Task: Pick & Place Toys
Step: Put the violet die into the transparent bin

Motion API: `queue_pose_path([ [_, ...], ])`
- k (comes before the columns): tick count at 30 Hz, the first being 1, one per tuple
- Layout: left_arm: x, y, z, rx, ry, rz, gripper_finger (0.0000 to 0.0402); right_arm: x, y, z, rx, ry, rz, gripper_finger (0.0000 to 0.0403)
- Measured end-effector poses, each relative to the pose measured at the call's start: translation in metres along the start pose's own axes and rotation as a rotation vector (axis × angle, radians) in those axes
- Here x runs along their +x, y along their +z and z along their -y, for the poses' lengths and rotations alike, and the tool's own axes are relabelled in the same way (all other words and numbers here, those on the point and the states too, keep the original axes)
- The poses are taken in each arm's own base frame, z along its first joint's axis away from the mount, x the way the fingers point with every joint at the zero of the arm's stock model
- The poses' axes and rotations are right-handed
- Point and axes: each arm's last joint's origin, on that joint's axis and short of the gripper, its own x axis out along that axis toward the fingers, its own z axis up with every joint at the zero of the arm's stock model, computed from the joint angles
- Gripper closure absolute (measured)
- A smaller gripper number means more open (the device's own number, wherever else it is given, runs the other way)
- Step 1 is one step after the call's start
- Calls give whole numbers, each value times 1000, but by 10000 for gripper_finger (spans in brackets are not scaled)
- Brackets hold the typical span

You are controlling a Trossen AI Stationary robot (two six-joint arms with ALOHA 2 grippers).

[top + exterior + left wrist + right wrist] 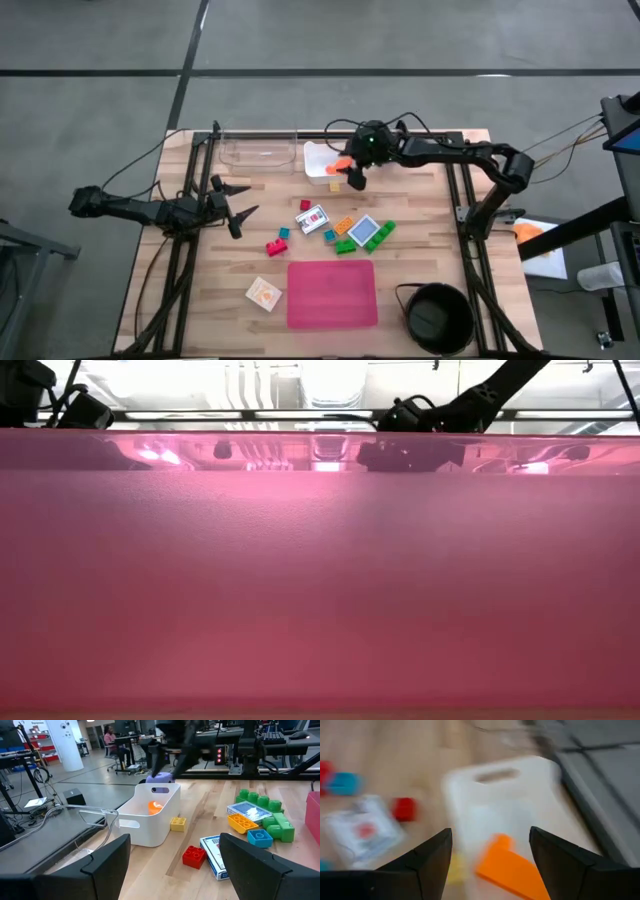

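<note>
The white tub stands at the table's far middle with an orange piece inside. My right gripper hangs over the tub's right end, open, with nothing between its fingers. A purple thing shows at the tub's rim below it; I cannot tell if they touch. My left gripper is open and empty at the left. On the table lie a yellow block, a red block, a white card, a blue card, green blocks, an orange block and teal blocks.
The large pink mat lies at the near middle and fills the low view. An orange card lies left of it, a black bowl right of it. A clear container stands left of the tub.
</note>
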Motion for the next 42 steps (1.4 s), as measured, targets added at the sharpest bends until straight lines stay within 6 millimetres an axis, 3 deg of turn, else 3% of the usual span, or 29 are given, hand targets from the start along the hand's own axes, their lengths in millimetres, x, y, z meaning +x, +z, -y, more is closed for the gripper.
queue_pose_path([
  [6, 0, 0, 0, 0, 0, 0, 98, 8, 10, -33, -72, 198, 181, 137],
  [14, 0, 0, 0, 0, -7, -1, 98, 8, 5, -59, -118, 238, 417, 137],
  [23, 0, 0, 0, -18, -12, -2, 98, -2, -17, -53, -48, 6, 191, 137],
  [31, 0, 0, 0, -17, -14, -2, 98, -40, -20, -47, -90, -315, -91, 137],
  [37, 0, 0, 0, -17, -14, -2, 98, -62, -27, -32, -61, -448, -208, 137],
  [42, 0, 0, 0, -17, -14, -2, 98, -62, -36, -13, -19, -494, -261, 137],
])
